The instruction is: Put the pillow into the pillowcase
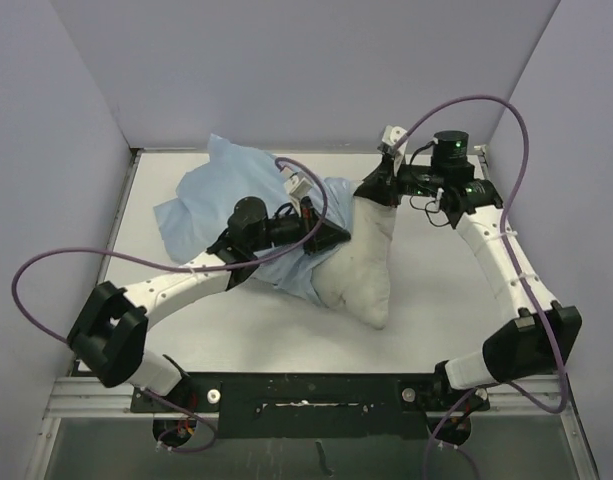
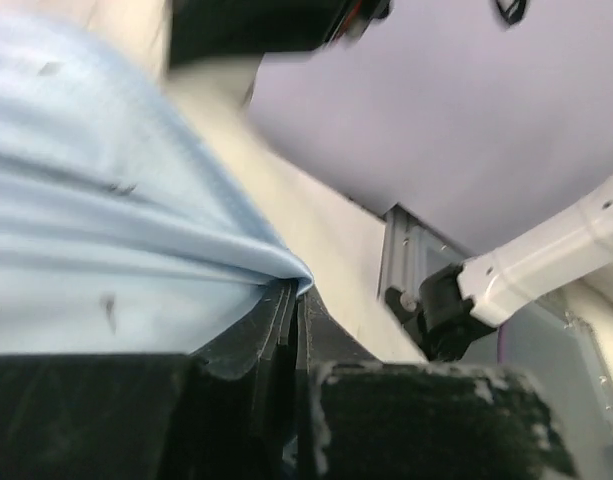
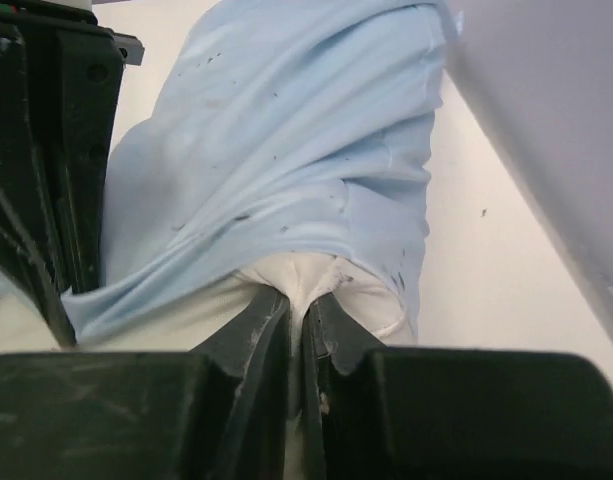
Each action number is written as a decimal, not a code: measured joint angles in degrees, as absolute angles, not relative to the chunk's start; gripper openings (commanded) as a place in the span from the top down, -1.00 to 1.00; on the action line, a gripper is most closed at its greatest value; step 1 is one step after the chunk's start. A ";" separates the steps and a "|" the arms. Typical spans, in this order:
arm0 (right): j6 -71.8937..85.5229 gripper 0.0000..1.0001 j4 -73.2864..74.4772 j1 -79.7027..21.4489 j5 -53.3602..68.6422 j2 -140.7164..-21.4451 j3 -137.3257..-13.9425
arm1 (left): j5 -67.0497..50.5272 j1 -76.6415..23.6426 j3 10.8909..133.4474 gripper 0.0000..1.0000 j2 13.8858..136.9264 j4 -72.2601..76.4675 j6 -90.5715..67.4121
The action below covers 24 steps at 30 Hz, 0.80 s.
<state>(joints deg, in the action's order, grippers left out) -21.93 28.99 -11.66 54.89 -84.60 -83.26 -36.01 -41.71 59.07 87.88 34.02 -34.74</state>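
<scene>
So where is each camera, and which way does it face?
Top external: above and behind the arms, facing down on table, pillow, pillowcase; both arms show.
Left wrist: on its arm, facing along left claw, shut on pillowcase.
Right wrist: on its arm, facing along right claw, shut on pillow.
All share the pillowcase.

Pale light blue, scattered with tiny dark specks, is being displayed by the thin, wrinkled fabric pillowcase (image 1: 201, 205). Plain off-white, tending to grey, is being shown by the plump rectangular fabric pillow (image 1: 371, 275). Matte black, marked with whitish scuffs, is being shown by the left tool (image 2: 291, 300) and the right tool (image 3: 298, 300). The jointed arms (image 1: 181, 288) are being seen in white with black joints, the looping cables (image 1: 476, 98) in purple. The flat surface (image 1: 436, 290) is being shown in white, the surrounding walls (image 1: 286, 60) in pale lavender-grey.
</scene>
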 measured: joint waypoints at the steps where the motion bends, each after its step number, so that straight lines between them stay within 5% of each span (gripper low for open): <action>1: -22.26 1.00 27.62 -11.66 55.07 -82.85 -82.76 | -35.09 -41.69 56.01 0.86 85.38 33.17 -33.69; 6: -31.40 0.99 22.17 -12.86 53.60 -75.90 -67.24 | -29.12 -42.39 38.68 -0.05 72.90 29.21 -28.73; 9: -39.07 0.99 22.96 -13.17 51.53 -76.40 -57.80 | -24.77 -42.85 32.82 -0.34 70.41 20.58 -26.74; 17: -54.15 1.00 24.51 -13.43 55.88 -70.28 -47.75 | -11.84 -42.83 44.95 -0.46 56.36 -6.35 -22.13; 24: -57.21 1.00 24.27 -13.56 59.20 -69.45 -46.78 | -4.47 -43.03 72.53 -0.48 71.85 -12.91 -15.97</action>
